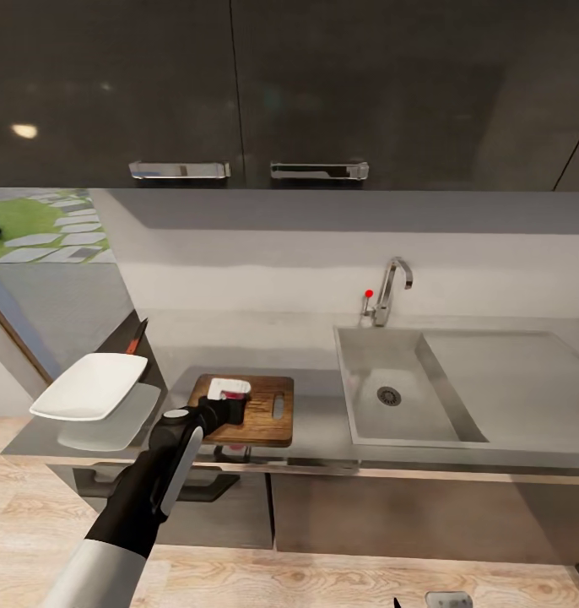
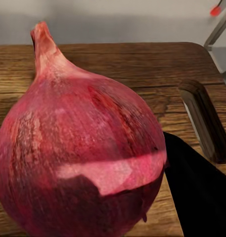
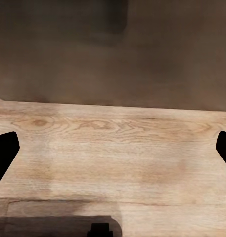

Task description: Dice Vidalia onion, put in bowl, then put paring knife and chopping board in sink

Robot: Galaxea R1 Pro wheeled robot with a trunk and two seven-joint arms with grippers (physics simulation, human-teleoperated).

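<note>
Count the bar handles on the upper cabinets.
2. One cabinet handle sits on the left door above the chopping board; the other handle sits on the next door, left of the tap. Others may lie outside the head view.

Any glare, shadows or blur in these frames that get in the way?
Head view: sharp; a soft reflection on the upper cabinets, and the wall units shade the top of the backsplash. Left wrist view: the Vidalia onion sits very close, a bright band across it with dark shadow below; the chopping board grain stays readable. Right wrist view: soft, dim, wooden floor between the right tool's fingertips.
</note>
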